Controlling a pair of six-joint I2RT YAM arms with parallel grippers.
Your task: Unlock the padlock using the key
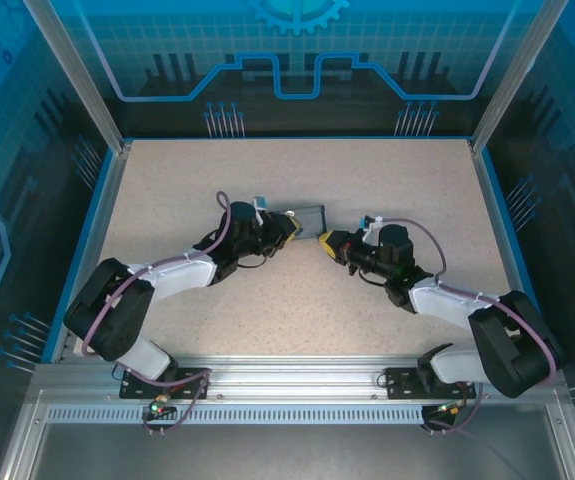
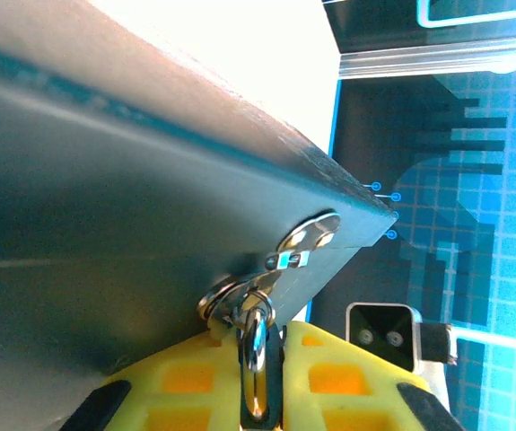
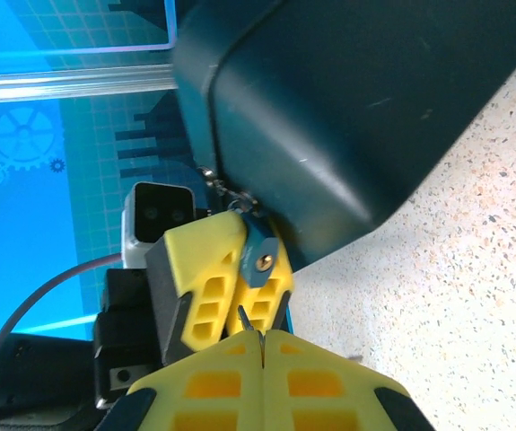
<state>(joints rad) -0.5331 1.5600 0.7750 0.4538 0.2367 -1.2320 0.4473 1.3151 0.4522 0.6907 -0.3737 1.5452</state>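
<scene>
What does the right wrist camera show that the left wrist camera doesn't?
Right wrist camera: the blue face and keyhole of the padlock, a thin dark key poking from the shut right claw, and the speckled table. Left wrist camera: the metal latch plates at the edge of the box, seen close. Both: the dark box, and the left claw pinching the padlock.

The padlock (image 3: 260,256) is blue with a brass-coloured keyhole; the key (image 3: 242,317) is dark. The left gripper (image 3: 240,269) and right gripper (image 3: 262,339) have yellow fingers. The box (image 3: 347,108) is dark grey-blue, the table (image 3: 473,269) speckled beige.
</scene>
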